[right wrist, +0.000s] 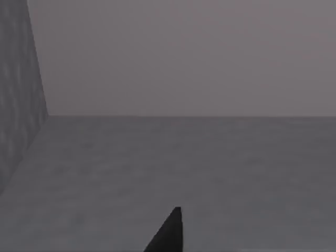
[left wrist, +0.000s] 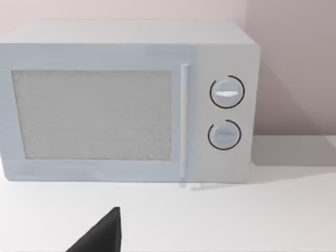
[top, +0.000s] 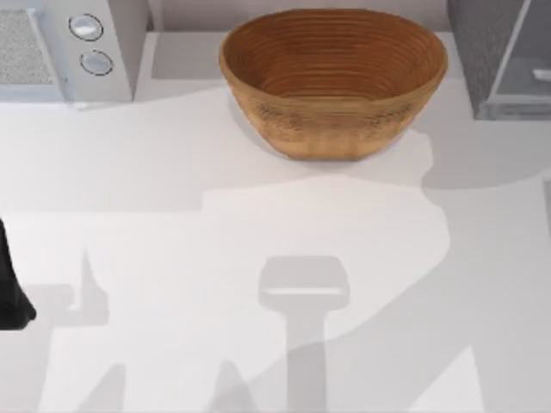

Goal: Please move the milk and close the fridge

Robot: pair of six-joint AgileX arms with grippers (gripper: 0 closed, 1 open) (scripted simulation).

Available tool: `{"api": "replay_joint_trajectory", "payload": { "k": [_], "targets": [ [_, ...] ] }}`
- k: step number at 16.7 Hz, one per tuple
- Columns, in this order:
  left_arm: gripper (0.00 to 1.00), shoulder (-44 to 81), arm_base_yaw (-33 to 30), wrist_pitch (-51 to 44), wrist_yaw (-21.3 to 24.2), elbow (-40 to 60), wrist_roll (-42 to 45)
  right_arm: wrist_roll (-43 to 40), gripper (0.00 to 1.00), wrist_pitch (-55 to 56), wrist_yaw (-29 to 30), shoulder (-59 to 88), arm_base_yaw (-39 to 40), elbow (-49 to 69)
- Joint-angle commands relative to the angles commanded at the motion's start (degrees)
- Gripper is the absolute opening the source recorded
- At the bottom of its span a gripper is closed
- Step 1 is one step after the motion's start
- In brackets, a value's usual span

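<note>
The fridge [top: 486, 52], a dark grey speckled box, stands at the table's back right with its pale grey door panel [top: 525, 73] swung open. The milk is out of view. My left arm [top: 10, 292] is parked at the left edge of the table. A dark part of my left gripper [left wrist: 105, 236] faces the white appliance. In the right wrist view, a dark part of my right gripper [right wrist: 170, 233] hangs over a grey floor, beside a speckled grey wall [right wrist: 16, 94].
A white appliance with two round knobs [top: 86, 43] stands at the back left, its front [left wrist: 94, 113] facing the left wrist. A large woven brown bowl [top: 336, 82] sits at the back middle. Arm shadows fall across the white tabletop [top: 258, 241].
</note>
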Motion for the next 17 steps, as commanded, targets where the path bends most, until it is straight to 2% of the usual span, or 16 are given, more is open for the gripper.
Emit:
{"api": "replay_joint_trajectory", "payload": {
  "k": [1, 2, 12, 17],
  "targets": [
    [1.0, 0.0, 0.0, 0.0, 0.0, 0.0, 0.0, 0.0, 0.98, 0.0, 0.0, 0.0, 0.0, 0.0],
    [1.0, 0.0, 0.0, 0.0, 0.0, 0.0, 0.0, 0.0, 1.0, 0.0, 0.0, 0.0, 0.0, 0.0],
    [1.0, 0.0, 0.0, 0.0, 0.0, 0.0, 0.0, 0.15, 1.0, -0.32, 0.13, -0.59, 0.05, -0.38],
    [1.0, 0.0, 0.0, 0.0, 0.0, 0.0, 0.0, 1.87, 1.0, -6.48, 2.19, -12.22, -0.48, -7.42]
  ]
}}
